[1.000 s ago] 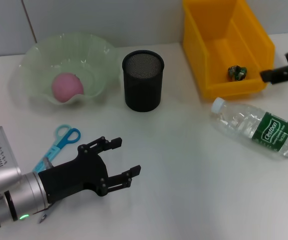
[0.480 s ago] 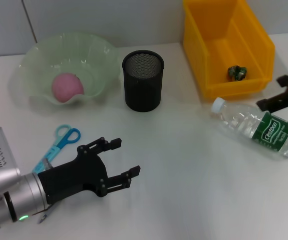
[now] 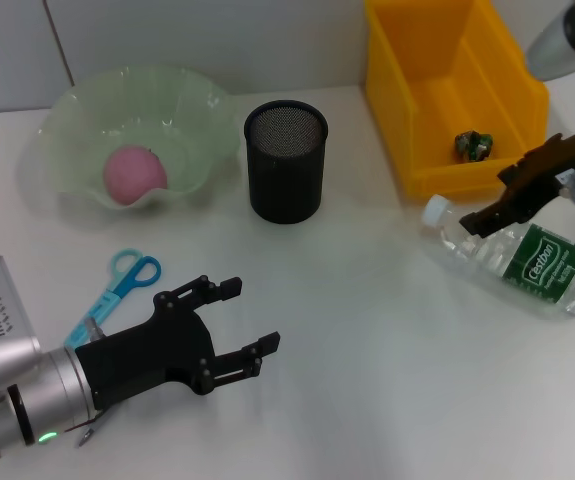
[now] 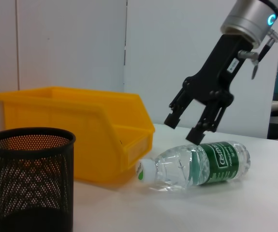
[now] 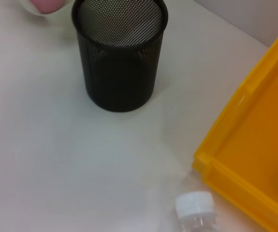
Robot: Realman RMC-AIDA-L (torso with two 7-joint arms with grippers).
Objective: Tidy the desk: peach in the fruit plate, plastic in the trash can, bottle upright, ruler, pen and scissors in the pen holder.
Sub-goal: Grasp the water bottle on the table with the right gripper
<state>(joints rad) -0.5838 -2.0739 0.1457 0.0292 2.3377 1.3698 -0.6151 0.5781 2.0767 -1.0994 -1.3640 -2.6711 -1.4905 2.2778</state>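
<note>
Head view: right tool (image 3: 489,197) above bottle (image 3: 515,256)

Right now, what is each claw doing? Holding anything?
Left gripper: open, empty, beside the scissors.
Right gripper: open, empty, above the lying water bottle.

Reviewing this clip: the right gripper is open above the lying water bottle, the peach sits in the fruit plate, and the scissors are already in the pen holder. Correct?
Not quite. The scissors lie on the desk beside the left gripper, not in the pen holder, as the head view shows. The rest holds: right gripper open above the lying bottle, peach in the fruit plate.
</note>
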